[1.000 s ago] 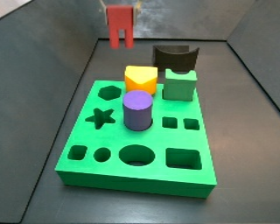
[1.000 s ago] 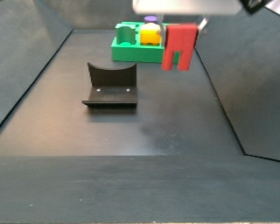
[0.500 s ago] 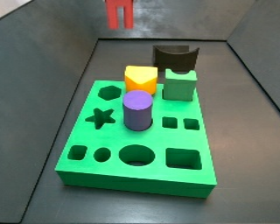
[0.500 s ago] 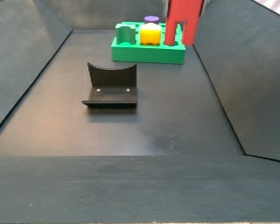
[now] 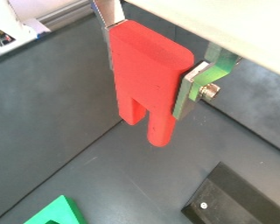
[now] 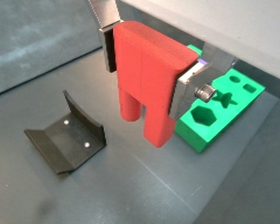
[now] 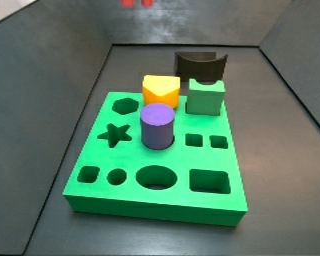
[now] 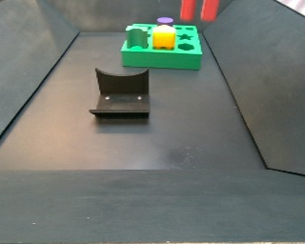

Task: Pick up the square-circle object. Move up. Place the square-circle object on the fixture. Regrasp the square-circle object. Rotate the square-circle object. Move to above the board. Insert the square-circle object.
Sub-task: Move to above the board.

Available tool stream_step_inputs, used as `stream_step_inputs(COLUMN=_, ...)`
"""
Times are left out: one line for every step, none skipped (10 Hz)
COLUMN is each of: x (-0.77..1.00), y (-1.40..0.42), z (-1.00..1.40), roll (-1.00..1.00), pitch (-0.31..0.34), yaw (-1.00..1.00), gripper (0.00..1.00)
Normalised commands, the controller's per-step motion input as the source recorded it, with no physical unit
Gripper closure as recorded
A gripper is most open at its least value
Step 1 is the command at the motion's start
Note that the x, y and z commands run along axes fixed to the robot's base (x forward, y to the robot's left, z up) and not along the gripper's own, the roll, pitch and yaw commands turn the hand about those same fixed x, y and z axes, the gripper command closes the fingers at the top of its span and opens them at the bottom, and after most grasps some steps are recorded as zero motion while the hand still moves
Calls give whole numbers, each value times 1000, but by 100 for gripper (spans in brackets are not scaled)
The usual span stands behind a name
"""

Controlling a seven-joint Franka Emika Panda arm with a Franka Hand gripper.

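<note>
My gripper point(image 5: 149, 83) is shut on the square-circle object point(image 5: 145, 52), a red oblong block with two prongs hanging down. It also shows in a wrist view point(image 6: 149, 74) between the silver fingers point(image 6: 189, 87). It is held high above the floor. In both side views only its lower tip shows at the upper edge point(image 7: 139, 4) point(image 8: 200, 8), and the gripper itself is out of frame there. The black fixture point(image 6: 66, 140) point(image 8: 121, 92) stands on the floor below, apart from the object. The green board point(image 7: 149, 195) point(image 6: 219, 114) lies beyond it.
On the board stand a green cube point(image 7: 207, 97), a yellow-orange block point(image 7: 160, 90) and a purple cylinder point(image 7: 156, 127). Dark sloped walls point(image 8: 263, 86) close in the floor on both sides. The fixture point(image 7: 199, 65) sits just behind the board.
The gripper has risen straight up with the red object in it; the object has gone from fully visible to almost out of both side views. Nothing on the floor moved.
</note>
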Motion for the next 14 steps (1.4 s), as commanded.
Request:
stream_step_inputs(x=20, y=-33, z=687, roll=-44, pitch=79, yaw=37, gripper=100)
stream_step_inputs(x=18, y=-25, z=522, roll=-43, pitch=80, yaw=36, gripper=100)
stream_step_inputs(x=16, y=-18, z=356, roll=-41, pitch=80, yaw=33, gripper=100)
stream_step_inputs(x=178, y=-1000, z=98, roll=274, pitch=284, yaw=-195, gripper=100)
stream_step_inputs(x=183, y=-1000, z=68, roll=277, pitch=272, yaw=-191, gripper=100)
stream_step_inputs(x=203, y=-1000, z=81, roll=230, pitch=246, yaw=-71, gripper=100)
stream_step_inputs(x=214, y=-1000, z=84, roll=162, pitch=232, yaw=-41, gripper=100)
stream_step_inputs(x=232, y=-1000, z=77, roll=104, pitch=191, yaw=-14, gripper=100)
stream_step_inputs(x=239, y=-1000, z=86, roll=82, pitch=155, yaw=-1, gripper=100)
stream_step_inputs(x=253, y=-1000, z=91, roll=70, pitch=139, yaw=3, gripper=100)
stream_step_inputs(x=269, y=-1000, z=89, roll=63, pitch=132, yaw=7, gripper=100)
stream_step_inputs(x=306, y=-1000, z=97, roll=62, pitch=128, yaw=10, gripper=100)
stream_step_inputs(x=264, y=-791, z=84, roll=73, pitch=129, yaw=11, gripper=100)
stream_step_inputs(x=189, y=-399, z=46, roll=90, pitch=133, yaw=9, gripper=100)
